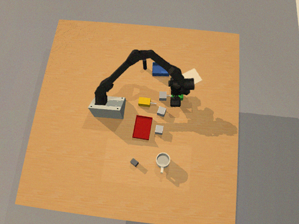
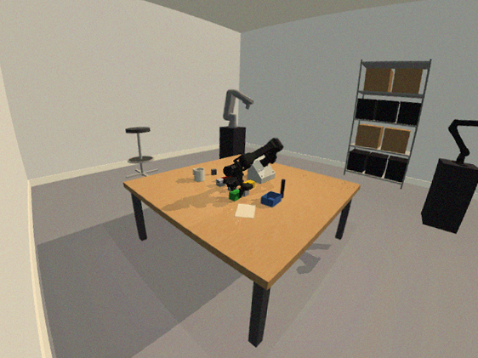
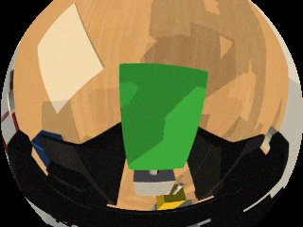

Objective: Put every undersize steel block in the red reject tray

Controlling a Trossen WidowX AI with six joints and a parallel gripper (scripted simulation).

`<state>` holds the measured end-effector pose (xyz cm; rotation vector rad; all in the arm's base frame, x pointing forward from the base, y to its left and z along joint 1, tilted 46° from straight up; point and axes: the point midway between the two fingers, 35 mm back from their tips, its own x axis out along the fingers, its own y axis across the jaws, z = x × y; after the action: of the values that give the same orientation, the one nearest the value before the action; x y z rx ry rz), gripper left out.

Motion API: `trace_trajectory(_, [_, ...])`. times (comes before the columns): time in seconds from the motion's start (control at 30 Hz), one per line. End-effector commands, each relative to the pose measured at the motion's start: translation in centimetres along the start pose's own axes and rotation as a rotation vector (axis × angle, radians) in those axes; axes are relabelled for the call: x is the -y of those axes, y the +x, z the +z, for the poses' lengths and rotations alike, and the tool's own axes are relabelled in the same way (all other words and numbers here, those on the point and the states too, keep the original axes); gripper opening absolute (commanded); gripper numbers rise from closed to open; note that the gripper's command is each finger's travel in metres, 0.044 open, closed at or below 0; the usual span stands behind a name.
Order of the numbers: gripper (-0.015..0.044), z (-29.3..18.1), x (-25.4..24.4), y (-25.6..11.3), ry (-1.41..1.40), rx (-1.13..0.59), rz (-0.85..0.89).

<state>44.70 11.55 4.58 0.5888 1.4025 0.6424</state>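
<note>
Green GO gauge clamped in the gripper, pin toward the nearest steel block, presumably for a bore test; insertion depth hard to judge. Red reject tray kept close for undersize ones.

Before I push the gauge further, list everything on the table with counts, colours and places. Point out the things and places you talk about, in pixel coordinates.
steel blocks: three, grey, in a row (image 1: pixel 162 95) (image 1: pixel 161 111) (image 1: pixel 159 129)
green gauge (image 1: pixel 181 97) (image 2: pixel 233 195) (image 3: pixel 163 115): one, green, at the upper block
yellow gauge (image 1: pixel 144 101): one, yellow, left of the blocks
reject tray (image 1: pixel 142 127): one, red, below yellow gauge
bin (image 1: pixel 160 72) (image 2: pixel 270 202): one, blue, beyond blocks
post (image 1: pixel 145 65) (image 2: pixel 282 188): one, black, beside bin
sheet (image 1: pixel 194 75) (image 2: pixel 245 210) (image 3: pixel 68 59): one, cream, beyond gripper
mug (image 1: pixel 162 165) (image 2: pixel 198 174): one, whitish, near side
small block (image 1: pixel 134 162) (image 2: pixel 213 171): one, dark, left of mug
arm (image 1: pixel 121 68) (image 2: pixel 255 155): one, black, on grey base
gripper (image 1: pixel 177 96) (image 2: pixel 234 190) (image 3: pixel 154 123): one, black, shut on green gauge
</note>
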Motion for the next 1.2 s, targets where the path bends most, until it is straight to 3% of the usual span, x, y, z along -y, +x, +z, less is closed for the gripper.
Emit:
trace_trajectory(0.0, [0.0,0.3,-0.1,0.0,0.004,0.0,0.003])
trace_trajectory(1.17, [0.0,2.6,0.0,0.0,0.0,0.001,0.003])
